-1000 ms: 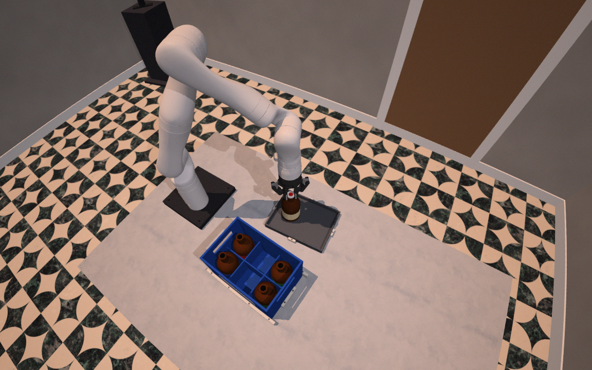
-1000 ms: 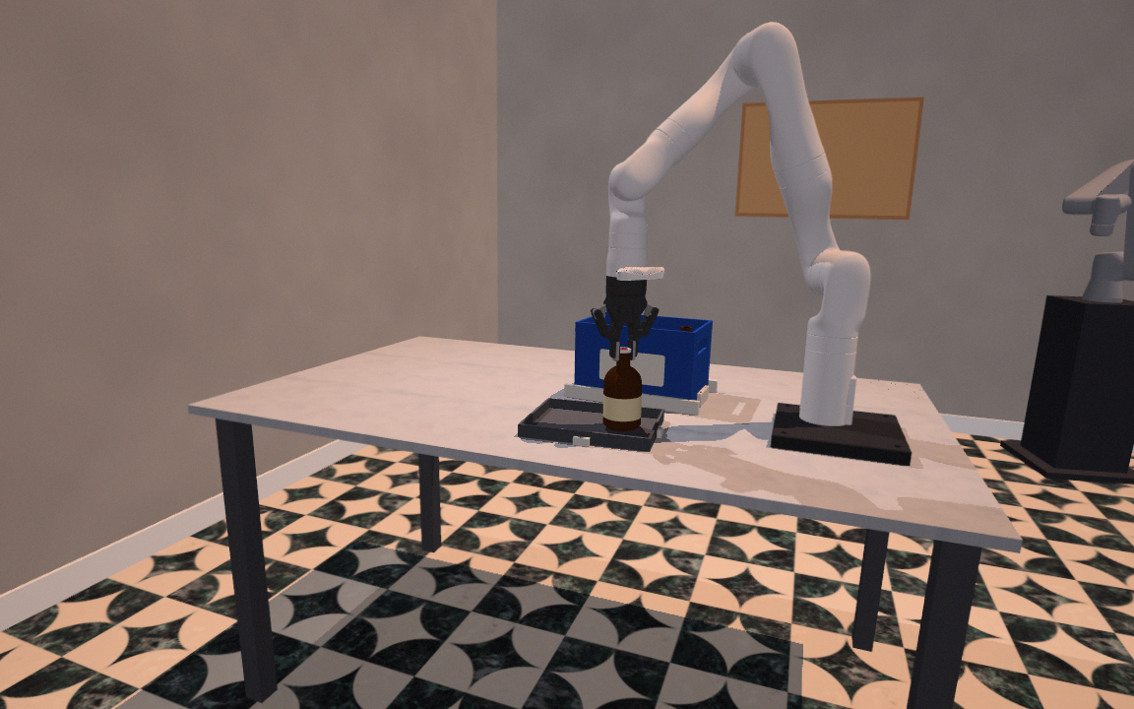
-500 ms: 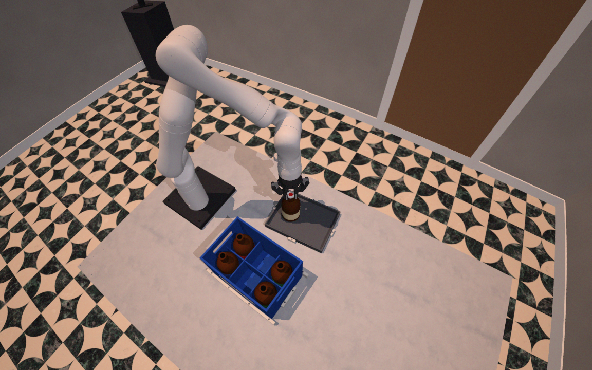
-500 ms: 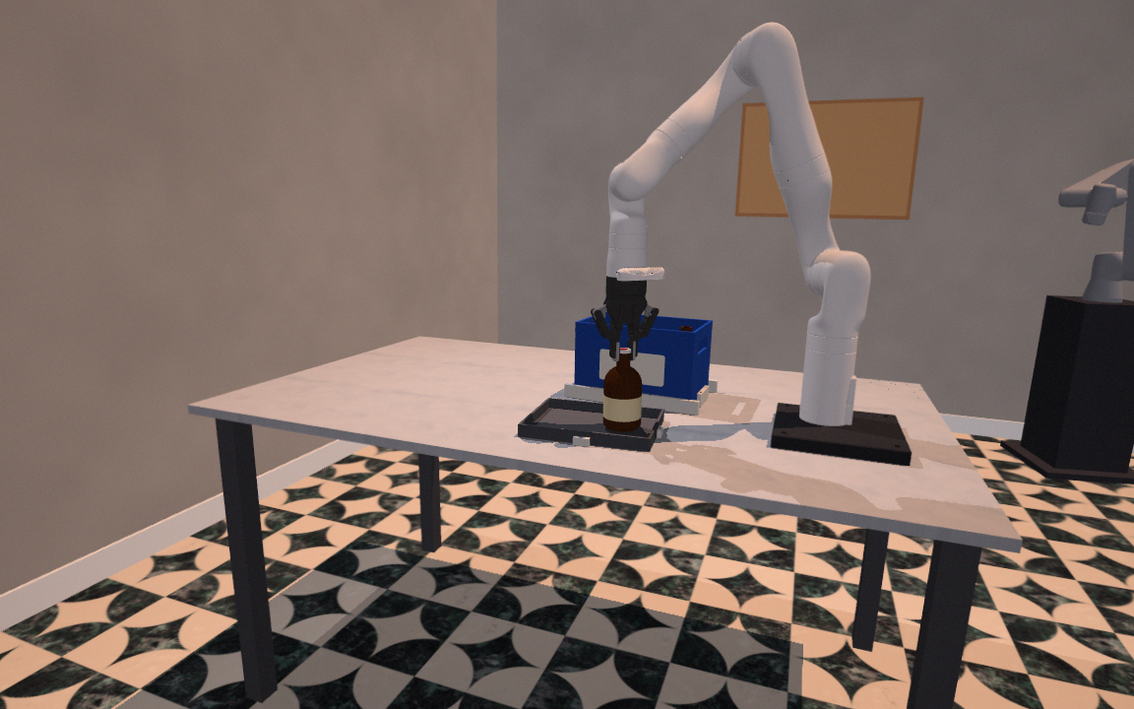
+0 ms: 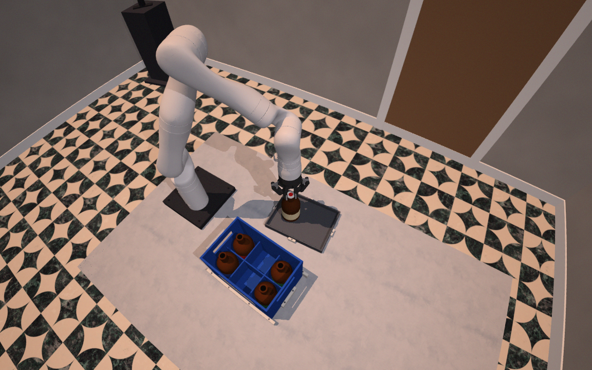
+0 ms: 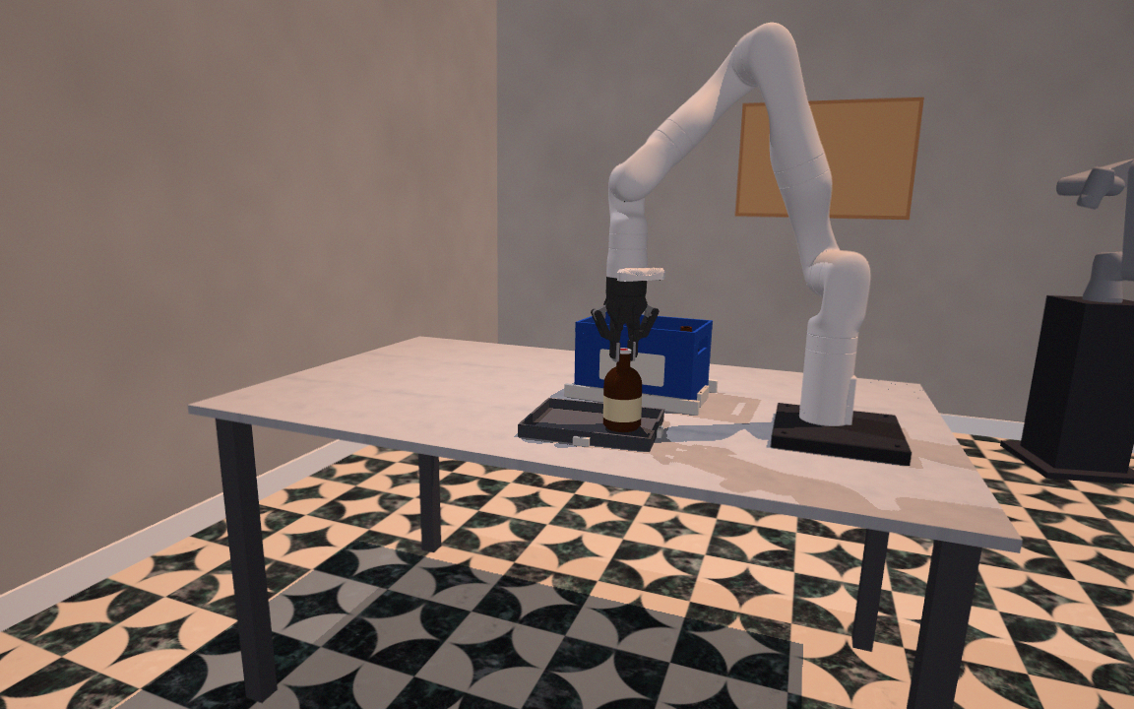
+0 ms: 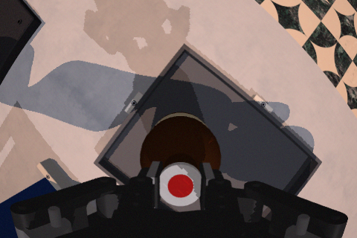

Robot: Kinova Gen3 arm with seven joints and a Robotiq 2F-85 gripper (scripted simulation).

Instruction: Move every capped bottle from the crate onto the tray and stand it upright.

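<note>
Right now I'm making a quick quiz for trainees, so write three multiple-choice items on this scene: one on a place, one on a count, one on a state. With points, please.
1. Where is the capped bottle?
A) in the crate
B) over the tray
C) on the floor

2. How many bottles are in the crate?
A) two
B) six
C) four

3. How is the gripper?
A) shut on the capped bottle's neck
B) wide open
C) shut on an open bottle

Key:
1 B: the capped bottle (image 5: 291, 209) (image 6: 622, 388) (image 7: 180, 139) is within the rim of the tray (image 5: 316, 229) (image 6: 553, 422) (image 7: 238, 82).
2 C: four open necks show in the crate (image 5: 289, 294) (image 6: 685, 361) (image 7: 27, 201) from above.
3 A: the fingers of the gripper (image 5: 290, 195) (image 6: 625, 351) (image 7: 181, 175) stand on both sides, close against the neck.
</note>
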